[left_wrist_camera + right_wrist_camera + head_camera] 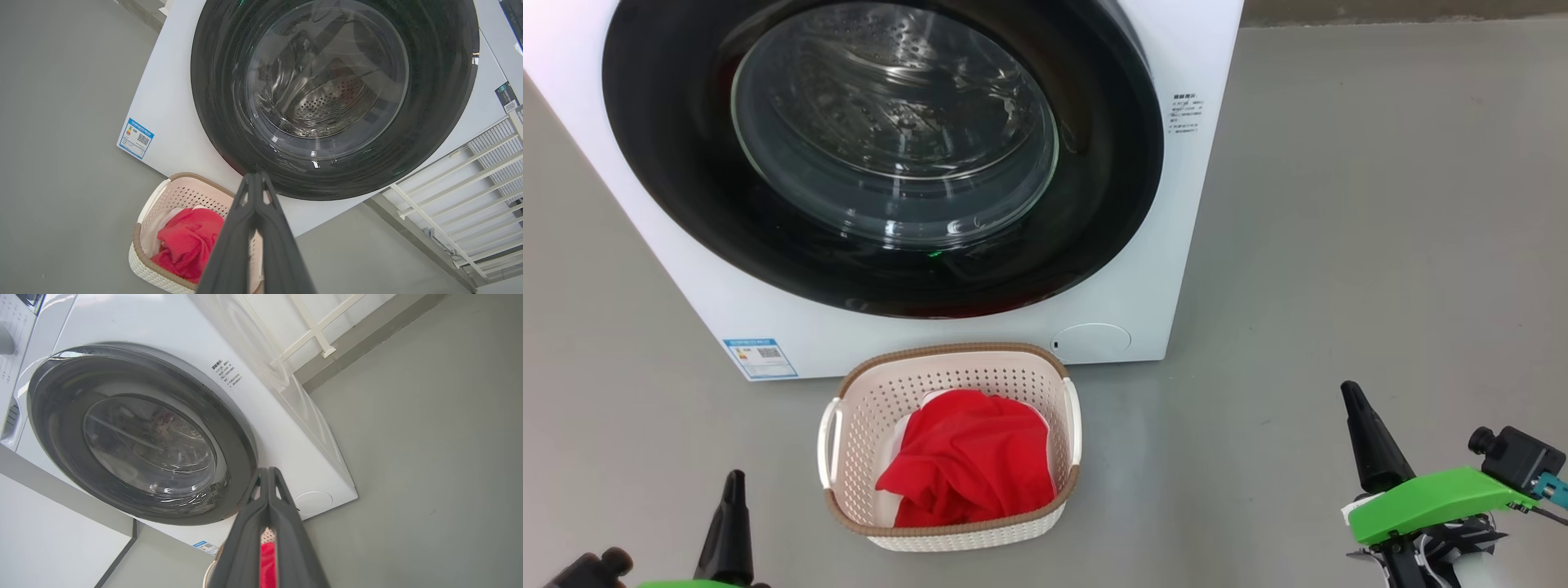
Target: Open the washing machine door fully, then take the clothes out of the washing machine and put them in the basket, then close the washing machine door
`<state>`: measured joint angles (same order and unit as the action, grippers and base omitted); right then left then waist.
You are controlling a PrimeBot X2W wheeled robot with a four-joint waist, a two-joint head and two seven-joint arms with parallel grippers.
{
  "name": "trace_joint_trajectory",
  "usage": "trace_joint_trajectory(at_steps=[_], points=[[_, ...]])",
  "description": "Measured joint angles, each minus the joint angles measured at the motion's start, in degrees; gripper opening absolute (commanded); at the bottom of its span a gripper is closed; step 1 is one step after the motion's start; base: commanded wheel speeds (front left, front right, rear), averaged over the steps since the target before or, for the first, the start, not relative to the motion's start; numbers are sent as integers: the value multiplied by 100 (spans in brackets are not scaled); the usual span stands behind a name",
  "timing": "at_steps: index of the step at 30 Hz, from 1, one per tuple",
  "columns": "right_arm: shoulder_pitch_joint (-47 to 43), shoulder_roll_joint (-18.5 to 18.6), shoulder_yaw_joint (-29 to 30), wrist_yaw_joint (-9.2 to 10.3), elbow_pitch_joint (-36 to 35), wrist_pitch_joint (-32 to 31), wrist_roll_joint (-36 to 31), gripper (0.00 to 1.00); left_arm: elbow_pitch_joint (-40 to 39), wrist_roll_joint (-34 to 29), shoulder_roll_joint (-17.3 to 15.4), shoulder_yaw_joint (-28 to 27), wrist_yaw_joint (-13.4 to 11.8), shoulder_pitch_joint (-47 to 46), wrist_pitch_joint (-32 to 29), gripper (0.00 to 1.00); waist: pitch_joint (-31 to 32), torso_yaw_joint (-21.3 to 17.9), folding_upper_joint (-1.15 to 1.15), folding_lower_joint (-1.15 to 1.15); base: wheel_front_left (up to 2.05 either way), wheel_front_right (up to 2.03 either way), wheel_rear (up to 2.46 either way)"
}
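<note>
Bright, even indoor light fills all three views. The glossy washing machine door [882, 155] carries white streaks of glare across its glass, with a small green glint near its lower edge. The white front of the washing machine [1143, 269] nearly washes out toward its upper left corner in the head view. In front of the washing machine, the basket [952, 535] casts only a faint, soft shadow on the grey floor [1380, 245]. Both wrist views bow the washing machine's straight edges. The left end effector [255, 179] and right end effector [268, 471] read as dark shapes with little surface detail.
</note>
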<state>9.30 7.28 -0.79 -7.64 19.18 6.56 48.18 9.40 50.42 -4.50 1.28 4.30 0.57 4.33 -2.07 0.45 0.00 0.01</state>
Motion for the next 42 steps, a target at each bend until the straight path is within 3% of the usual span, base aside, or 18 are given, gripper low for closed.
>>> trace_joint_trajectory(at_steps=[42], points=[[-138, -235, 475, 7, -180, -702, 2351, 0, 313, 2207, 116, -315, 110, -237, -580, 0, 103, -25, 0, -1, 0, 0, 0]])
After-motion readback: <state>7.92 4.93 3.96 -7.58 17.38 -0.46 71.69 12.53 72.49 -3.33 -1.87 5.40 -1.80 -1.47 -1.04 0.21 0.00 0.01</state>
